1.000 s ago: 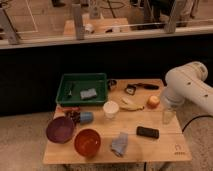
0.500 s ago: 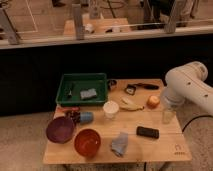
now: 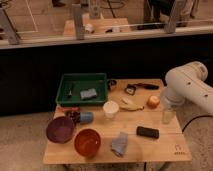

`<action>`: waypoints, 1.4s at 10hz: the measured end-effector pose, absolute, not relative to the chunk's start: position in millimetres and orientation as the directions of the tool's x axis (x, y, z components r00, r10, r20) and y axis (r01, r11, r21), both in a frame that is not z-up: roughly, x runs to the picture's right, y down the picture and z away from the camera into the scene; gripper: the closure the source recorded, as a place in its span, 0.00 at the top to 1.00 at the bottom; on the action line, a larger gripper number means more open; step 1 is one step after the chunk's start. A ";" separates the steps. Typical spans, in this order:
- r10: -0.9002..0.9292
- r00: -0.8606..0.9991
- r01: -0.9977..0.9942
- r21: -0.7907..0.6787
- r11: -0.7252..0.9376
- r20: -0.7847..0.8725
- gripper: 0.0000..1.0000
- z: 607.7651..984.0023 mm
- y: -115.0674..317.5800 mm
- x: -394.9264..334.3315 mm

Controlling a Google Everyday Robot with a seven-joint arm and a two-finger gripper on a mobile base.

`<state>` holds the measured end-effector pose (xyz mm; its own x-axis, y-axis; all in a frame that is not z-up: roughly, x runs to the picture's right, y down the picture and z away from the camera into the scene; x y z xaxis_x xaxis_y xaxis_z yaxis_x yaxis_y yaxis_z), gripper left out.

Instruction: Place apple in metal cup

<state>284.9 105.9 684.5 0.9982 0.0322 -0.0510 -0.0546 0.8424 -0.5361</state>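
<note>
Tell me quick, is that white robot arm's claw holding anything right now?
Gripper: open, holding nothing, at the right edge of the wooden table, beside the small round yellow-orange apple.

The gripper [image 3: 167, 114] hangs just right of the apple [image 3: 153, 101] as a pale blur below the white arm [image 3: 187, 85], which the picture's right edge cuts off. Far left of the apple, the metal cup [image 3: 112, 84] is too small to show its inside, and the dark objects [image 3: 142, 87] just behind the apple are too blurred to name
</note>
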 end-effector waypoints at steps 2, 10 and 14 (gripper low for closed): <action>0.032 0.998 -0.055 -0.536 0.842 -0.051 0.80 684.5 105.9 284.9; 0.066 0.998 -0.069 -0.382 0.921 -0.021 0.80 758.6 56.2 312.3; 0.092 0.995 -0.098 -0.380 0.920 -0.034 0.80 838.3 45.1 345.3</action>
